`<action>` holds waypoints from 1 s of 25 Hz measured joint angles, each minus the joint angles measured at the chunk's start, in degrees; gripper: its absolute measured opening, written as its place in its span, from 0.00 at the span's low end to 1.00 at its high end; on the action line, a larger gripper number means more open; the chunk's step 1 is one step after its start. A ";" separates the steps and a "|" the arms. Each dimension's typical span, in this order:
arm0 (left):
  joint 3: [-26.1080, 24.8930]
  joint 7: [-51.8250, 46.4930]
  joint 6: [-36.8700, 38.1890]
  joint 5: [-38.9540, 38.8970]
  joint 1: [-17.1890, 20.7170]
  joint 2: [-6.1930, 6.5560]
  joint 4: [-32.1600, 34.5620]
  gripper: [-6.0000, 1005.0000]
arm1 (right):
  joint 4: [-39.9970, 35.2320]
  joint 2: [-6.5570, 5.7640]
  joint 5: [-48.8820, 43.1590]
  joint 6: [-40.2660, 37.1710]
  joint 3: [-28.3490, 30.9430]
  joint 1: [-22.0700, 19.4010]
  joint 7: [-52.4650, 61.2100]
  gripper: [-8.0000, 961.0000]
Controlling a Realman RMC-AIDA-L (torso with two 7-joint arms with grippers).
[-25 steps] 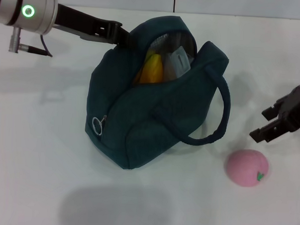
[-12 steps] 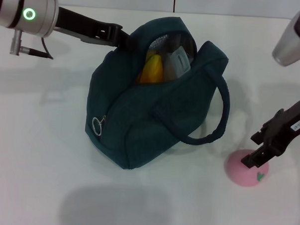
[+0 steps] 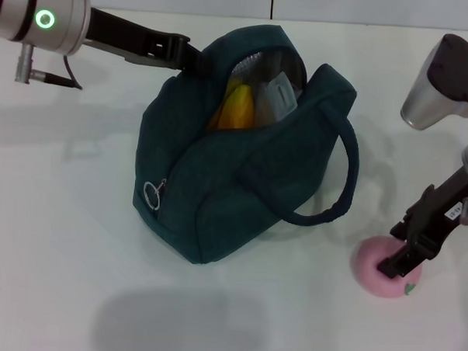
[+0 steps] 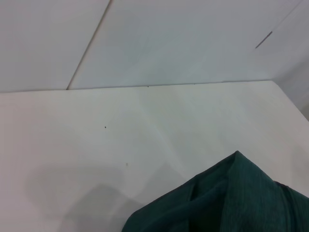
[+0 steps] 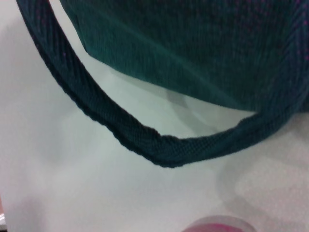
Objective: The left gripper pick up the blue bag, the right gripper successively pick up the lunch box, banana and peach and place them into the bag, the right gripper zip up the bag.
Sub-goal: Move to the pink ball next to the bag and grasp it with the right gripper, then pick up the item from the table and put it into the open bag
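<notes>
Pink and round, the peach [image 3: 385,265] lies on the white tabletop [image 3: 60,238], well right of the dark teal fabric blue bag [image 3: 243,152]. The black 2-finger right gripper [image 3: 407,257] sits down over it with fingers spread, apparently not yet closed. Close squarely across the widest part so it cannot roll. The left gripper [image 3: 194,59] pinches the bag's far rim, holding the mouth open. The yellow banana [image 3: 238,107] and translucent lunch box [image 3: 278,96] sit inside. A pale wall [image 4: 145,38] stands behind.

a bare test setting, likely a lab bench, is suggested: a plain smooth white tabletop [image 3: 52,237] is backed by pale grey wall panels [image 4: 183,43] split by thin dark seams, with no furnishings seen.
</notes>
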 joint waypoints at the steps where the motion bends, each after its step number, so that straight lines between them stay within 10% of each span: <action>1: 0.00 0.00 -0.01 0.00 -0.02 0.02 0.00 0.08 | 0.05 0.00 -0.31 0.07 -0.23 0.03 0.00 0.73; 8: -0.01 -0.01 -0.03 0.00 -0.06 0.16 0.00 0.08 | 0.09 -0.11 -0.56 0.17 0.30 0.19 -0.57 0.69; 13: -0.01 -0.02 -0.03 0.00 -0.05 0.18 0.00 0.08 | 0.36 -0.17 -0.19 -0.73 4.31 -0.11 -1.27 0.41; 20: 0.00 -0.02 -0.01 -0.06 0.10 -0.09 0.07 0.08 | -0.71 -0.81 2.32 -9.08 22.49 -1.05 -5.52 0.26; 25: 0.09 -0.02 0.07 -0.69 0.18 -0.44 0.05 0.08 | -0.95 -2.62 22.74 -19.37 37.93 -3.05 -15.41 0.21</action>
